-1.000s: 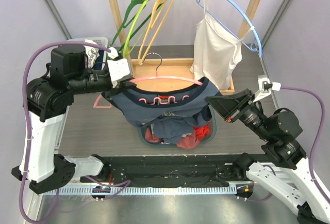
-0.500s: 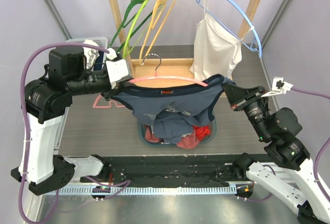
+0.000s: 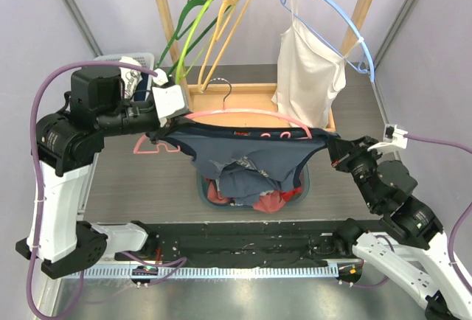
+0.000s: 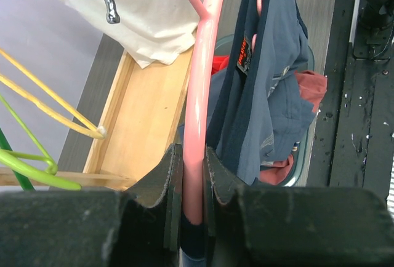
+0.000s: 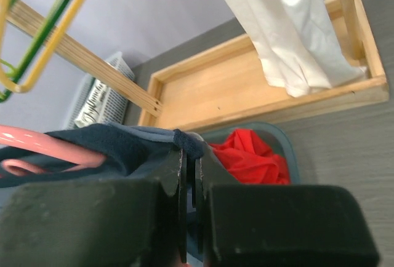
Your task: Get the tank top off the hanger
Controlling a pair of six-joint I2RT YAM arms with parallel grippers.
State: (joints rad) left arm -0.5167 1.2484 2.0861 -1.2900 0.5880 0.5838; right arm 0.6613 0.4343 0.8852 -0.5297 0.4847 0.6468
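Left gripper (image 4: 192, 175) is clenched on the left end of the pink hanger (image 4: 200, 82). Right gripper (image 5: 188, 156) is pinched on an edge of the navy tank top (image 3: 251, 150). The garment is stretched between both grippers along the hanger and sags over the laundry basket (image 3: 305, 181).

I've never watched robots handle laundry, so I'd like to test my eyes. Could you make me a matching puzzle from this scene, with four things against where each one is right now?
Things:
1. pink hanger
2. navy tank top
3. white top
4. red cloth

Places:
A. lying in the basket
B. hanging on the blue hanger
C. clamped in the left gripper
D. edge pinched by the right gripper

Pairs: 1-C, 2-D, 3-B, 4-A.
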